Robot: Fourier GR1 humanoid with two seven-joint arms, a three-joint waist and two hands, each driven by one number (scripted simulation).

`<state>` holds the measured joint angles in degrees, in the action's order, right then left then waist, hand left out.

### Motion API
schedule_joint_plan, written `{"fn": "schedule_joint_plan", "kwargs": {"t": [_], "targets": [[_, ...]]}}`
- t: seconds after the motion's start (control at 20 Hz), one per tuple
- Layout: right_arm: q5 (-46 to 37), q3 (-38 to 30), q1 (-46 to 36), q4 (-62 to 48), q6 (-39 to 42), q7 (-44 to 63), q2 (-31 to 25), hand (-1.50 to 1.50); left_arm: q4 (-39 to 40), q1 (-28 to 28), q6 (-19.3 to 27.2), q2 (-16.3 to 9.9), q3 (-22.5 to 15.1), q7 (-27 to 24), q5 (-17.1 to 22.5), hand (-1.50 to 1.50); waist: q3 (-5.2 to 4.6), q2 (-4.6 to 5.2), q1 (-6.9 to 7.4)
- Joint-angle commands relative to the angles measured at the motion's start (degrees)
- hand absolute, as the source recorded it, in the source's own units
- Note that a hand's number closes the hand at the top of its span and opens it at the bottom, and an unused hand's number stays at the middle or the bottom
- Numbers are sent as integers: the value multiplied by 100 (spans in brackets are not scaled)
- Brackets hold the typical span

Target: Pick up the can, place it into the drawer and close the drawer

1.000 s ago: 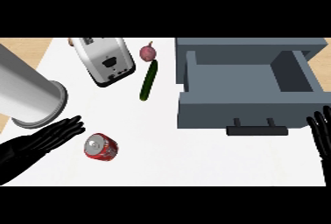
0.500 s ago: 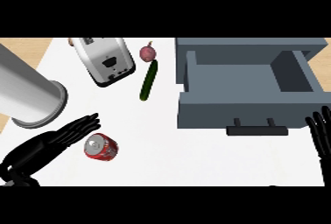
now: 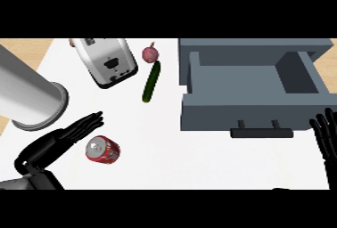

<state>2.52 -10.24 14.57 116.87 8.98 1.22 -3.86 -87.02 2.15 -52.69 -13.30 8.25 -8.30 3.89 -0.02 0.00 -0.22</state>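
Note:
A red can (image 3: 103, 150) with a silver top stands upright on the white counter at the lower left. My left hand (image 3: 59, 141) is just to its left with straight fingers pointing up and right, close beside the can but not curled round it. The grey drawer (image 3: 253, 89) stands pulled open at the upper right, its dark handle (image 3: 261, 132) facing me and its inside bare. At the right edge my right hand (image 3: 325, 136) rests open, fingers up, beside the drawer's front.
A large silver cylinder (image 3: 26, 95) lies at the left, just above my left hand. A toaster (image 3: 105, 61), a green cucumber (image 3: 151, 83) and a reddish onion (image 3: 150, 54) sit at the back, left of the drawer.
My left hand has come forward and turned, its fingers now reaching along the can's left side. The can, the drawer and my right hand stay where they were.

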Motion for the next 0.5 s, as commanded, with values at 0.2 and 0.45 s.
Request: {"fn": "schedule_joint_plan", "kwargs": {"t": [0.2, 0.45], "targets": [[-268, 103, 75, -258, 12, -379, 230, -150, 1221, 223, 256, -134, -204, -1674, -1259, -150, 0, 2, -4], [-32, -149, -321, -238, -72, 7, 97, -150, 1940, 550, 318, -466, -222, -2110, -1333, -150, 0, 4, -6]]}}
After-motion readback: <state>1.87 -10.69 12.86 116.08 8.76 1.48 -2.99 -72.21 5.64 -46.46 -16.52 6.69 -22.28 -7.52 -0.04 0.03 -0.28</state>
